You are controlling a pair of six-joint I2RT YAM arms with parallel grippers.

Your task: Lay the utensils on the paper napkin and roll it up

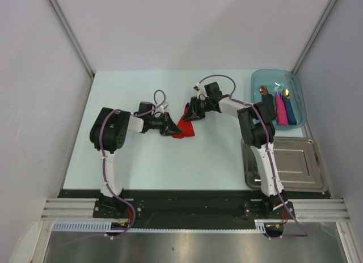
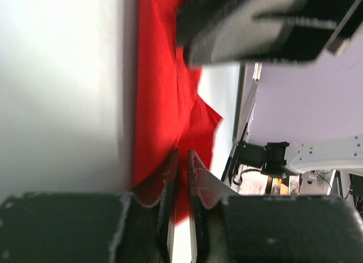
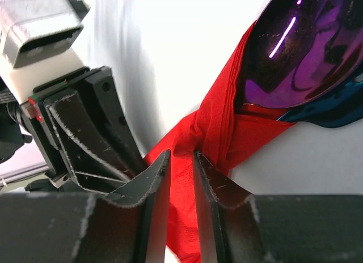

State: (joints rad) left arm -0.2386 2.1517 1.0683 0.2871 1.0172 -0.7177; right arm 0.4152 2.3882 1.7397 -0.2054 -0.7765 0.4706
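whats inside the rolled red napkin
A shiny purple spoon bowl and a blue utensil tip stick out of the red napkin. Their handles are wrapped inside the folds, so they cannot be seen.

The napkin point(image 1: 183, 128) lies near the middle of the table point(image 1: 142, 161), a little toward the far edge. It is wrapped around the spoon point(image 3: 295, 47), whose bowl sticks out of one end and rests on a second utensil point(image 3: 340, 113). The left gripper point(image 1: 176, 129) is at the napkin's left side and the right gripper point(image 1: 187, 118) at its far side. A tub point(image 1: 258, 76) in the far right corner holds rolls point(image 1: 282, 110). A tray point(image 1: 306, 172) lies in the near right corner, before the tub.
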